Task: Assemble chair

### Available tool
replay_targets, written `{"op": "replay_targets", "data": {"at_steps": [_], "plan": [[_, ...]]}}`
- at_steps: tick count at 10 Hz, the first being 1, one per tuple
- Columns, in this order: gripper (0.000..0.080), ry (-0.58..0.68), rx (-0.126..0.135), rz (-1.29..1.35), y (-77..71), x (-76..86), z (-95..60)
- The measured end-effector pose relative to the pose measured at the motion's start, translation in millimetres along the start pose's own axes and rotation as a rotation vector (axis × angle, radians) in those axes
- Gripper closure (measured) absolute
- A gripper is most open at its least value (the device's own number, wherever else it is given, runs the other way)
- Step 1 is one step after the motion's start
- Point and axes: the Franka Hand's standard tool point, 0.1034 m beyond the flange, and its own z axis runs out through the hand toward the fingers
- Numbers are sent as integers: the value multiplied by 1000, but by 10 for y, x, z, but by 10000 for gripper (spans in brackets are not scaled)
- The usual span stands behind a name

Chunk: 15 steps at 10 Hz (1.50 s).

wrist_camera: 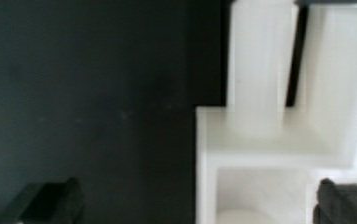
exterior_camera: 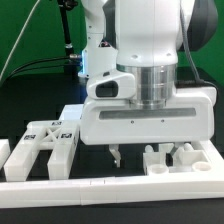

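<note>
My gripper (exterior_camera: 150, 153) hangs low over the table at the exterior view's right, jaws wide apart and holding nothing. In the wrist view the gripper (wrist_camera: 196, 205) straddles the edge of a matte-white chair part (wrist_camera: 273, 150) with a long dark slot. One fingertip (wrist_camera: 50, 202) is over the black table, the other (wrist_camera: 344, 200) over the white part. Small white chair pieces (exterior_camera: 165, 162) lie under the hand. A slotted white frame with marker tags (exterior_camera: 50, 142) lies at the exterior view's left. A flat white piece (exterior_camera: 68, 116) lies behind it.
A long plain white border rail (exterior_camera: 100, 186) runs along the front. A small white block (exterior_camera: 5, 152) sits at the far left edge. The robot's large white body (exterior_camera: 145, 50) fills the upper middle. Dark cables run behind at the left.
</note>
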Motion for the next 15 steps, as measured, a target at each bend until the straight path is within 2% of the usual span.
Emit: {"op": "replay_targets", "data": {"at_steps": [3,4,8,10,11,12,13,15], "plan": [[151,-38,10,-3,4,-266,-327],[151,-99,11,11,-29,-373,-381],[151,-308,2,15,-39,-434,-356],[151,-507,2,58,-92,-802,-237],[151,-606,18,72,-145,-1011,-218],[151,-678,14,70,-152,-1119,-196],[151,-747,10,67,-149,-1171,-207],[151,-852,4,68,-122,-1173,-166]]}}
